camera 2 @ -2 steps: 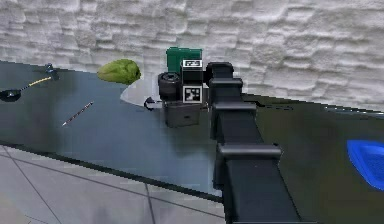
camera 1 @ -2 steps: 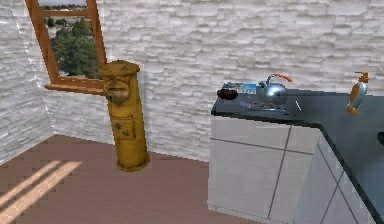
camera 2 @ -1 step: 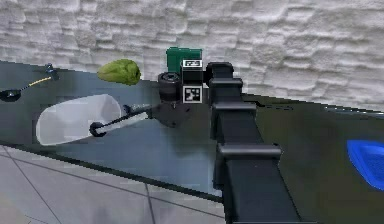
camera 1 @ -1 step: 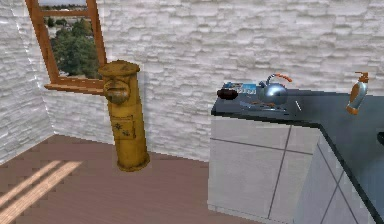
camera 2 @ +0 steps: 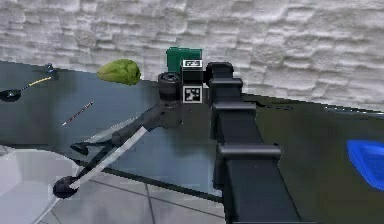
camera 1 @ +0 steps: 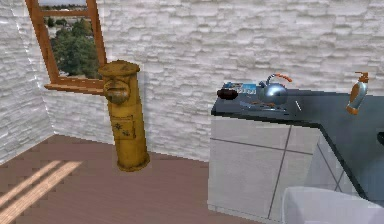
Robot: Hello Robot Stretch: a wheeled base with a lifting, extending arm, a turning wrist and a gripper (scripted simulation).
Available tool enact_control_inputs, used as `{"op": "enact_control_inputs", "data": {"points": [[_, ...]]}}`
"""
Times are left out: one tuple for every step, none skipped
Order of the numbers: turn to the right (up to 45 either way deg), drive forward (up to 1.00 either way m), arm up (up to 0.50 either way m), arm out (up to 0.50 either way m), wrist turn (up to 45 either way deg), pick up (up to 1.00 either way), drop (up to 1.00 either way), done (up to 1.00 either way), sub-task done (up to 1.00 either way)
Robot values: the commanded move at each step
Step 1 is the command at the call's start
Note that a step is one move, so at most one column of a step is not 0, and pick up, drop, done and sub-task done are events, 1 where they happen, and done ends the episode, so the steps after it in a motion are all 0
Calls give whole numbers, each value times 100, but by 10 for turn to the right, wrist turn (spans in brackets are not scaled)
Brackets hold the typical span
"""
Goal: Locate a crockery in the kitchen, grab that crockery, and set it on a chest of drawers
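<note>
The largest surfaces are a white rough-stone wall [camera 1: 190,50] and a brown plank floor [camera 1: 90,185]. At the forward view's right, a dark glossy tabletop [camera 1: 335,118] on white panelled cabinets [camera 1: 250,155] turns a corner. A wooden-framed window [camera 1: 68,45] showing trees sits at the upper left. Just right of it, an ochre cylindrical pillar [camera 1: 123,115] stands on the floor against the wall. A metal kettle with a curved handle stands near the tabletop's back edge. A small dark bowl-shaped item [camera 1: 227,94] lies just left of the kettle, and an orange bottle with a pump top [camera 1: 357,93] stands upright well to the kettle's right.

In the arm side view, the dark square arm [camera 2: 245,160] rises over the tabletop. The gripper [camera 2: 70,168] reaches toward the lower left. Its thin fingers [camera 2: 100,160] end near a pale grey rounded dish-like form [camera 2: 22,185] in the bottom left corner. This form may be the crockery, but that cannot be told for sure. Whether the fingers grasp anything, or touch the form, also cannot be told.

Smaller things lie on the tabletop:
- A green leafy lump [camera 2: 120,71] lies near the wall.
- A dark green box [camera 2: 183,58] stands beyond the gripper's body.
- A blue flat shape [camera 2: 368,160] lies at the right edge.
- A dark ladle with a yellow-tipped handle [camera 2: 22,88] lies at the far left.
- A thin rod-like utensil [camera 2: 78,112] lies between the ladle and the fingers.
</note>
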Motion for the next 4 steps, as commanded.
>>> {"op": "enact_control_inputs", "data": {"points": [[0, 0, 0, 0, -270, 0, 0, 0, 0], [0, 0, 0, -20, 0, 0, 0, 0, 0], [-450, 0, 0, 0, 0, 0, 0, 0, 0], [-270, 0, 0, 0, 0, 0, 0, 0, 0]]}}
